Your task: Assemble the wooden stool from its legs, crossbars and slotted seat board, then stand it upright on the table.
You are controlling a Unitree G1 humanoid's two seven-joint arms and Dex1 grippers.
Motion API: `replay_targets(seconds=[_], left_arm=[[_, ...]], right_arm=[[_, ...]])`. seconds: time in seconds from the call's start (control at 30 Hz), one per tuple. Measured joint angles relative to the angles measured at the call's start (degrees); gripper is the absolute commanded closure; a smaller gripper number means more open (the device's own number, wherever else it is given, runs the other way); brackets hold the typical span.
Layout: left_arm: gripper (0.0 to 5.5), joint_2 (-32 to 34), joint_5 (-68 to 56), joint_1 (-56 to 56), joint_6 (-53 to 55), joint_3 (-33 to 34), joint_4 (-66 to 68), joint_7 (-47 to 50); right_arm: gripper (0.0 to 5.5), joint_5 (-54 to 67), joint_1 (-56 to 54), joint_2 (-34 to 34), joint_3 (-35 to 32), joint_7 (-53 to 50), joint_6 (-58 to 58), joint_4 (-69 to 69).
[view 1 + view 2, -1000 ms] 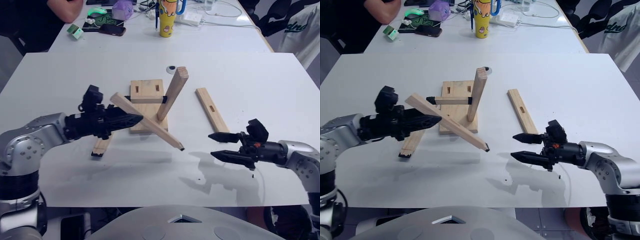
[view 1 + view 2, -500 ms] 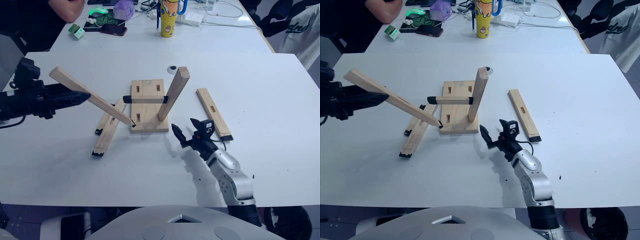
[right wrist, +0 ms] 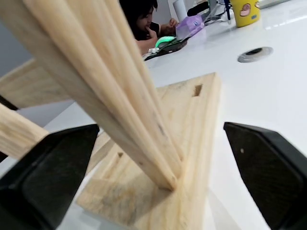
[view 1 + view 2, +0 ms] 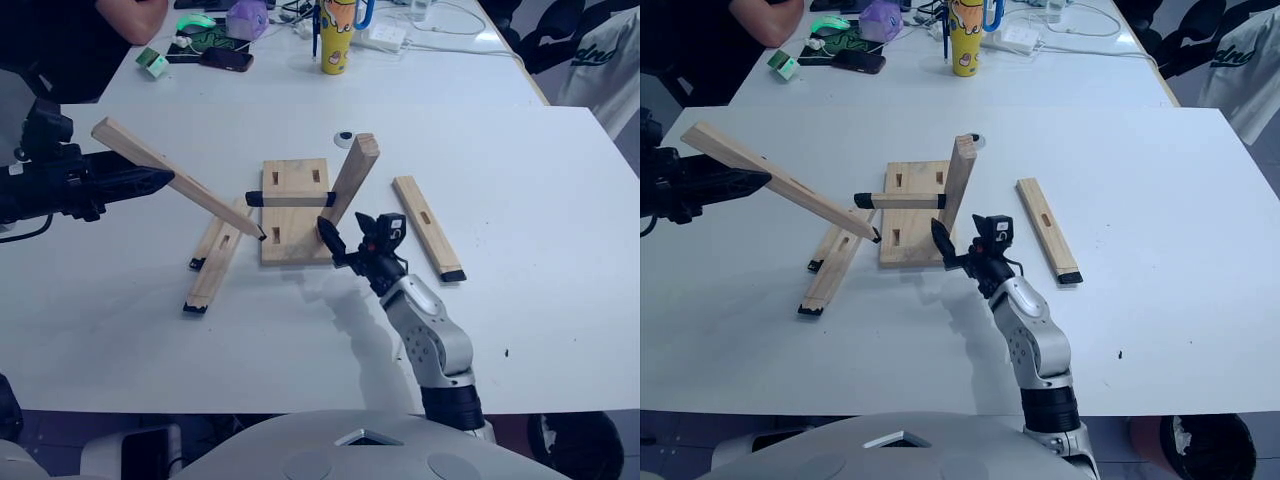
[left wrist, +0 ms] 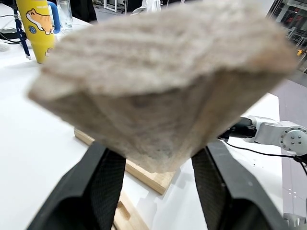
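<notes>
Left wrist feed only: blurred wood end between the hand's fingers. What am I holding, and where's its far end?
Observer: Left hand holds a stool leg, tilted. Its black-tipped far end is low, near the left edge of the seat board; contact unclear.
Operator: Right hand?
Observer: Right hand is open, with fingers either side of the base of the upright leg on the board.
Operator: Other loose parts?
Observer: A leg and a crossbar lie on the table left of the board, and one slotted piece lies right of it.
</notes>
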Motion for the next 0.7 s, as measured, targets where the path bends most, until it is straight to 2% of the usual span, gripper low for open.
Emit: replay_targets(seconds=[0.2, 0.53, 0.7], left_arm=[[3.47, -1.66, 0.02, 0.0, 0.01, -0.66, -0.51, 0.32], [3.47, -5.99, -0.94, 2.73, 0.84, 1.2, -5.58, 4.17], [3.47, -7.83, -1.29, 2.86, 1.05, 1.55, -9.04, 7.19]], right_arm=[[0.68, -2.5, -0.81, -0.92, 0.44, -0.61, -0.16, 1.77], [0.68, -5.06, -5.99, -7.77, -1.89, 1.83, -0.55, 5.33], [0.68, -6.19, -9.08, -11.8, -1.38, 6.66, -1.56, 8.41]])
